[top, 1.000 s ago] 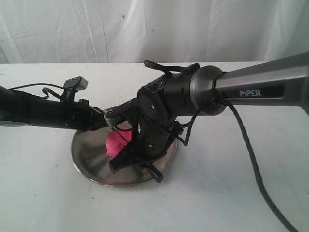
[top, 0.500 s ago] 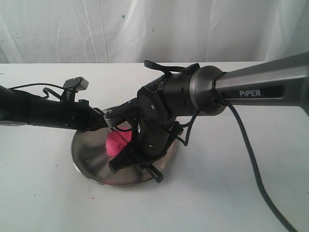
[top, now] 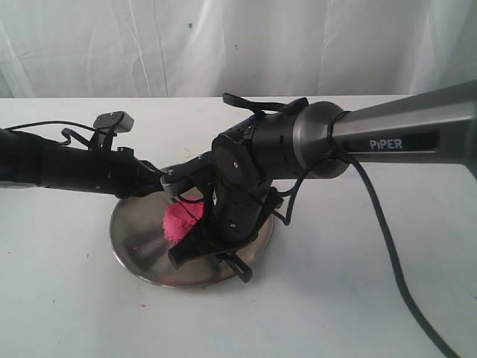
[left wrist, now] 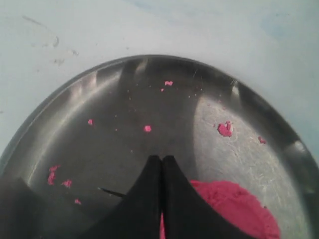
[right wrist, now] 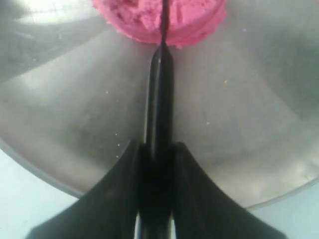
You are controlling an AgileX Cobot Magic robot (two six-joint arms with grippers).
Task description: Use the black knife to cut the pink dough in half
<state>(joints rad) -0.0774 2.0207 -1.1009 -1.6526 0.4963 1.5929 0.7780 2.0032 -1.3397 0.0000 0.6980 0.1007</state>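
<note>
Right hand (right wrist: 157, 149) is clamped on the black knife (right wrist: 159, 99) by its handle, blade edge sunk into the pink dough (right wrist: 134, 17). It's a bright, matte, rough-topped lump sitting on the steel plate (top: 138, 239), with pink crumbs scattered across the plate. Left hand (left wrist: 162, 162) has its fingers pressed together and empty, over the plate just beside the dough.

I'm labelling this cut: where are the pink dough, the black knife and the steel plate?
pink dough (right wrist: 130, 17), right wrist view, its rough top.
black knife (right wrist: 158, 99), right wrist view, mid handle.
steel plate (left wrist: 239, 159), left wrist view, bare floor.
</note>
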